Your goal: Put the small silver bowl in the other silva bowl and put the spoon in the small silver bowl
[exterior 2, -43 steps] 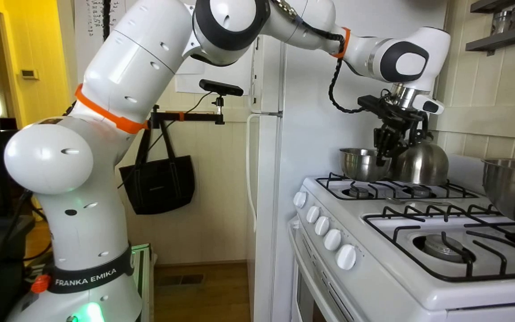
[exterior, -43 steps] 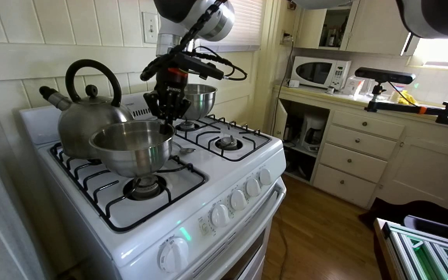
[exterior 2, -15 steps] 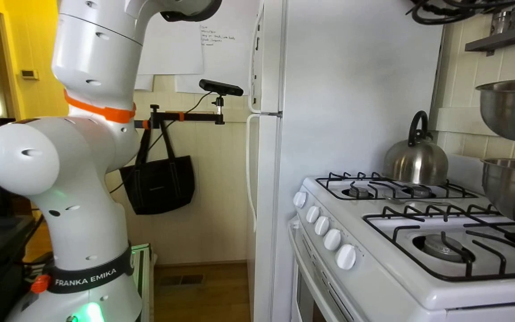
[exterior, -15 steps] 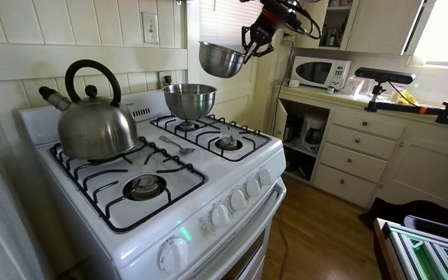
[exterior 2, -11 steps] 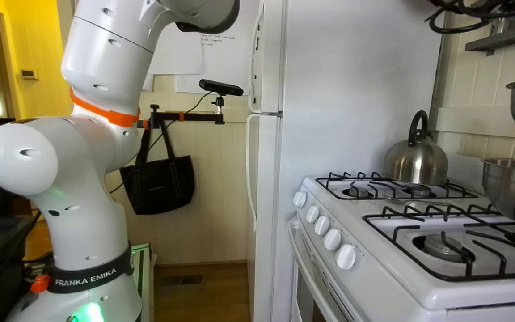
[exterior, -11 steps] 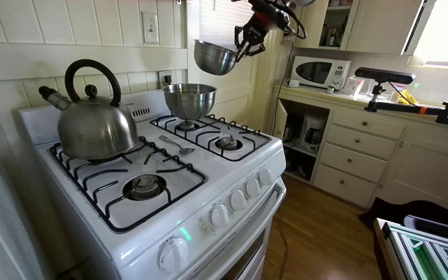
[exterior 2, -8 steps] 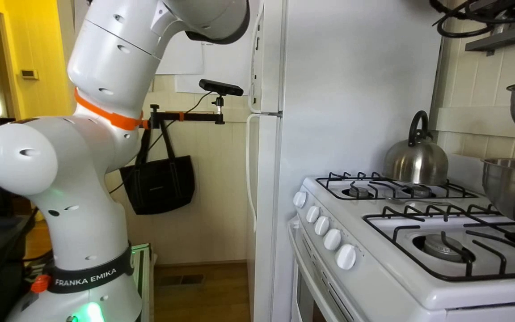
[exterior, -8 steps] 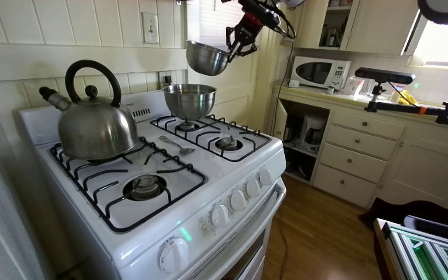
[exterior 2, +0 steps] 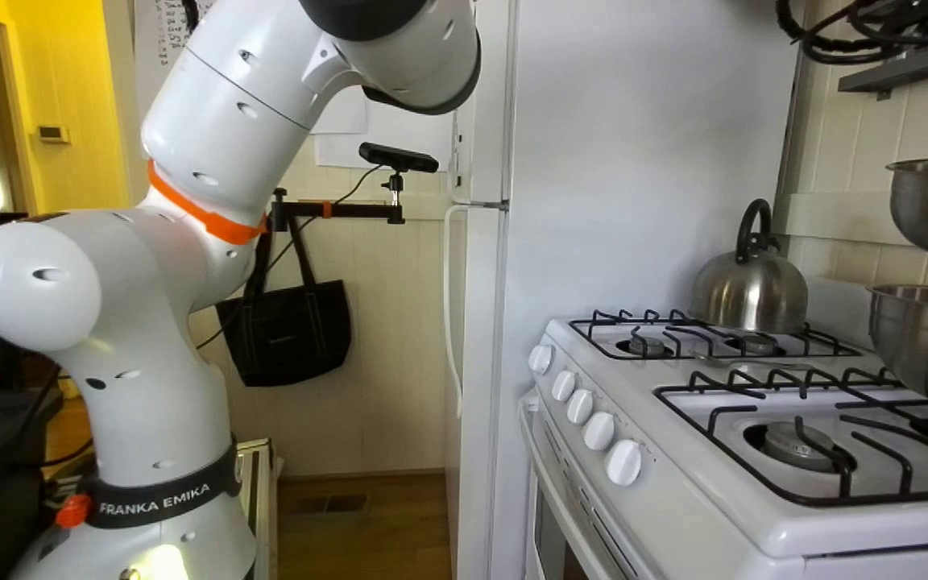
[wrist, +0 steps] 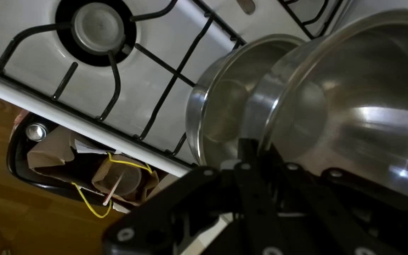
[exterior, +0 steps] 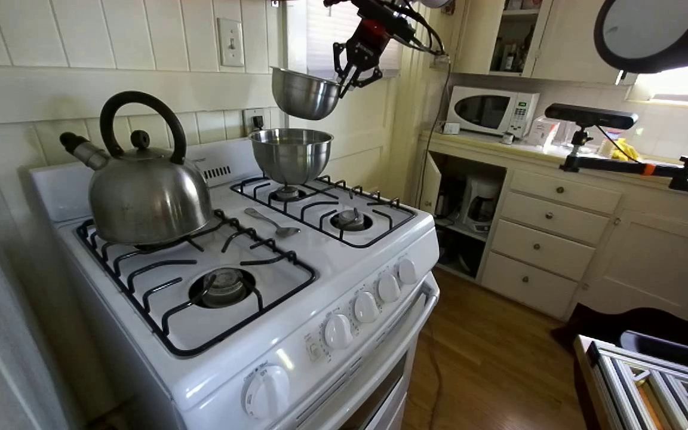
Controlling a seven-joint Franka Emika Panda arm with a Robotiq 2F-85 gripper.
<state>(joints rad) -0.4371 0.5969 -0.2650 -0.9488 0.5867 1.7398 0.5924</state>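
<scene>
The gripper grasps the rim of the narrower shiny round stainless-steel bowl, tilted above the wider deep stainless-steel bowl. Their rims look offset, so lowering now could snag and tip the wider bowl. Near that bowl runs an edge of the white stove; on its opposite side, beyond the steel spoon, the round steel kettle stands well apart, probably leaving room.

Domestic kitchen: white gas stove with a steel kettle on top; microwave on a counter above a stack of painted drawers. White refrigerator beside the stove.
</scene>
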